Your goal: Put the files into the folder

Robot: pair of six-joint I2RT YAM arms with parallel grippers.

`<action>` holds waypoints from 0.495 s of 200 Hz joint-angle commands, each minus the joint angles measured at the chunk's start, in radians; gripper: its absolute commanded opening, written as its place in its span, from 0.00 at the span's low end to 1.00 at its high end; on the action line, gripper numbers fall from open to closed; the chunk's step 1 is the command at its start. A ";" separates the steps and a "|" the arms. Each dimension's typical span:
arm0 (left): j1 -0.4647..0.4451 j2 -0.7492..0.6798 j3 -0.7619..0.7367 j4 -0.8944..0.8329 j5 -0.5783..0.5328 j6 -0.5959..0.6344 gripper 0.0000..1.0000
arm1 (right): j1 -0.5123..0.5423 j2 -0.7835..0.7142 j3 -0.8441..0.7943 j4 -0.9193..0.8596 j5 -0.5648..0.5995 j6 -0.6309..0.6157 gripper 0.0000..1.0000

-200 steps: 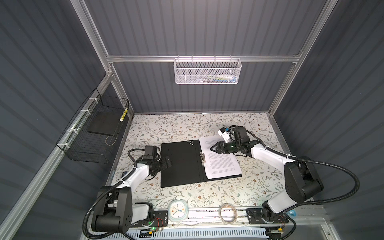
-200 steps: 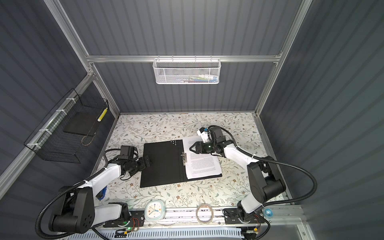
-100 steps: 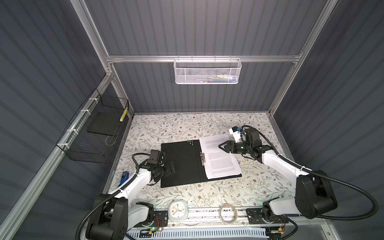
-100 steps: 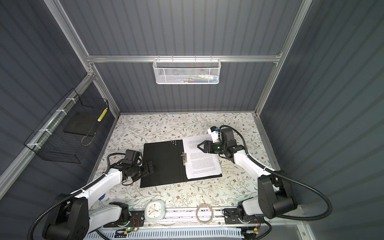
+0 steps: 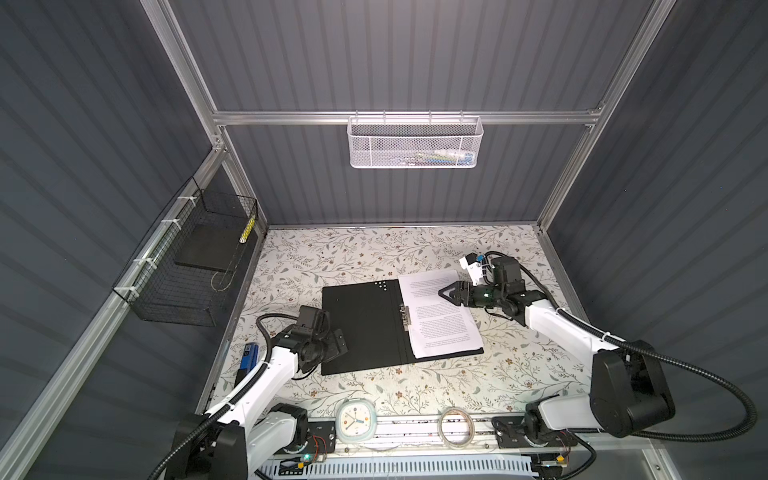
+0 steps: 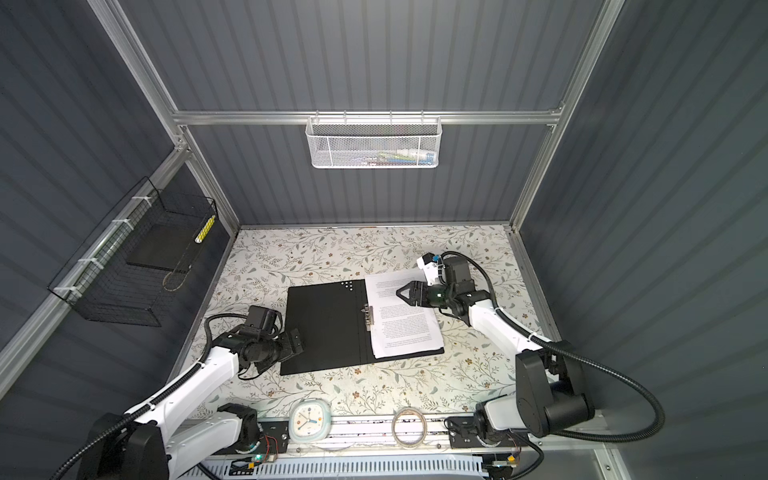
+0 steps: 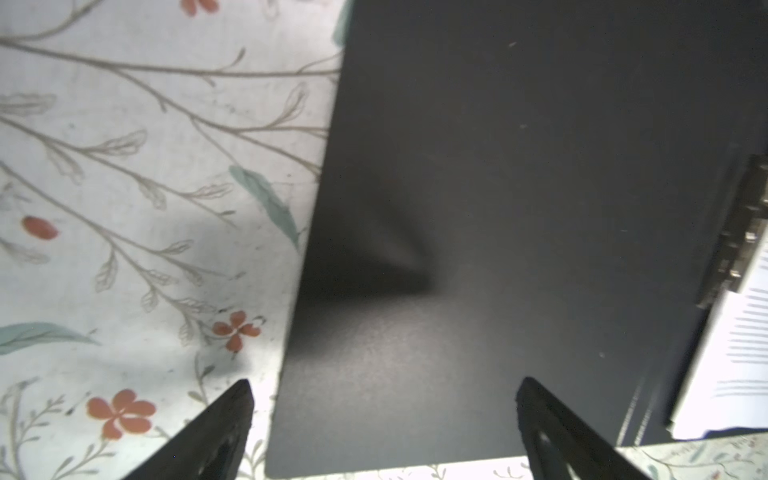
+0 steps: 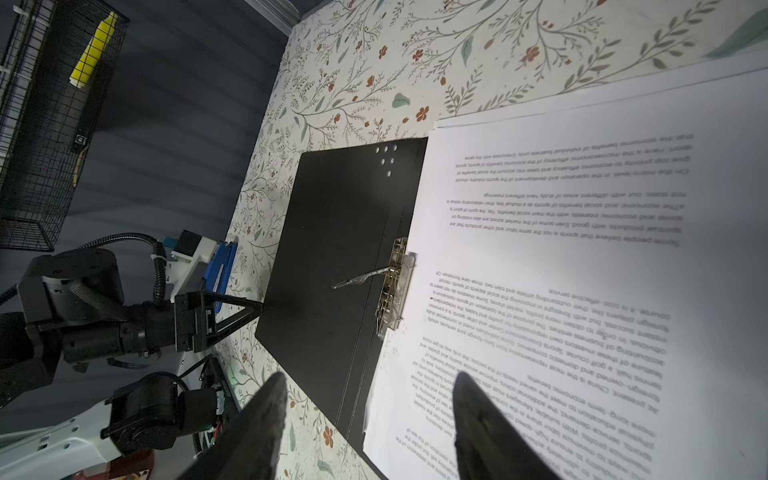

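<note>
Floral-printed worktop (image 5: 374, 257) spreads between dark ribbed walls. At its middle the folder (image 5: 361, 328) lies open, black inner faces up. The files (image 5: 444, 324) rest on its right half just beside the metal spine clip (image 5: 404, 318), their far edge overhanging the cover. Left pincer (image 5: 338, 345) stands wide at the folder's left edge, holding nothing. Right pincer (image 5: 446, 293) hovers over the files' far part, jaws partly apart and empty.

Printed files (image 5: 441, 322) – atop open black folder (image 5: 360, 326)
</note>
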 commanded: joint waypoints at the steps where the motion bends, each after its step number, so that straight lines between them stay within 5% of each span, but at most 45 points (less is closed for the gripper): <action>1: -0.003 0.023 0.007 -0.024 0.007 -0.013 0.99 | 0.002 0.004 -0.003 -0.018 -0.023 -0.016 0.64; 56: -0.011 -0.001 -0.058 0.091 0.144 -0.020 0.99 | 0.006 0.021 0.006 -0.015 -0.029 -0.018 0.64; 99: -0.065 -0.054 -0.092 0.099 0.114 -0.107 0.99 | 0.007 0.050 0.035 -0.032 -0.025 -0.021 0.64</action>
